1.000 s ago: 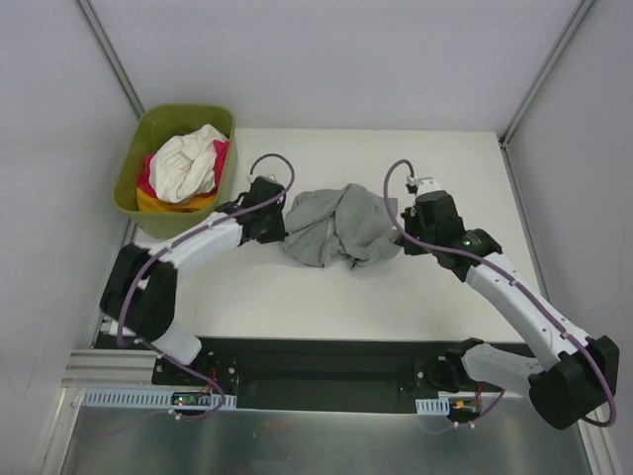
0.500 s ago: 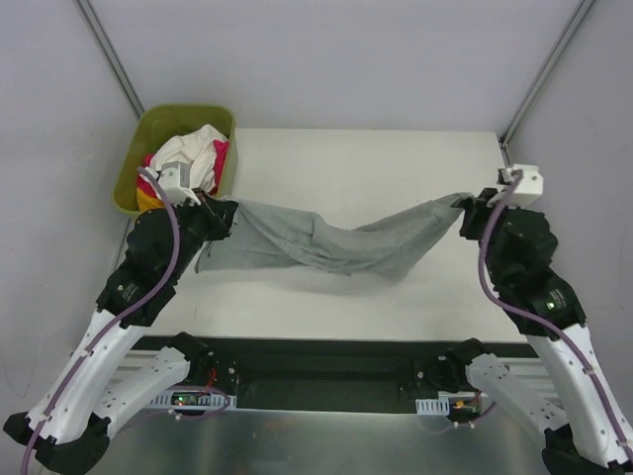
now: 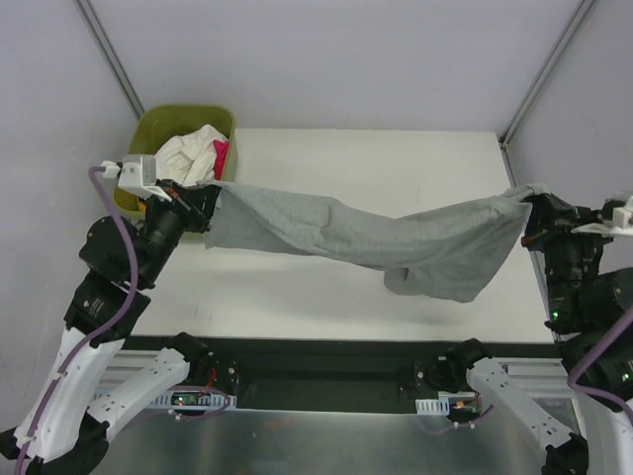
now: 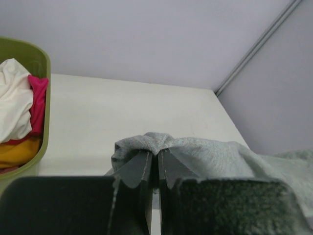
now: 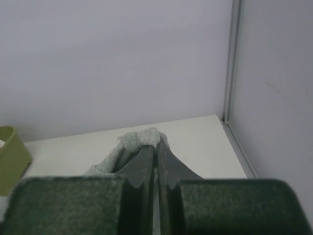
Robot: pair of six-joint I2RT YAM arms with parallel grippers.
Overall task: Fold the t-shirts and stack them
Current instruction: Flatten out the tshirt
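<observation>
Spanning table (image 3: pixel 346 158) edge to edge: grey t-shirt (image 3: pixel 376 233), pinched by left gripper (image 3: pixel 211 195) at 9 o'clock, right gripper (image 3: pixel 527 205) at 3 o'clock.

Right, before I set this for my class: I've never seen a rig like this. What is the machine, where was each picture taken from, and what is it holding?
These are two robot arms bolted at the near edge of a white table. The wide picture comes from a fixed camera above and behind them: left arm on the left, right arm on the right. The other two pictures come from small cameras on each wrist, looking along that arm's own jaws. Both pairs of jaws are shut on opposite ends of one grey t-shirt, which hangs stretched between them, sagging in the middle. At the far left sits an olive-green tub holding a white shirt, a pink shirt and a yellow shirt, all crumpled.
</observation>
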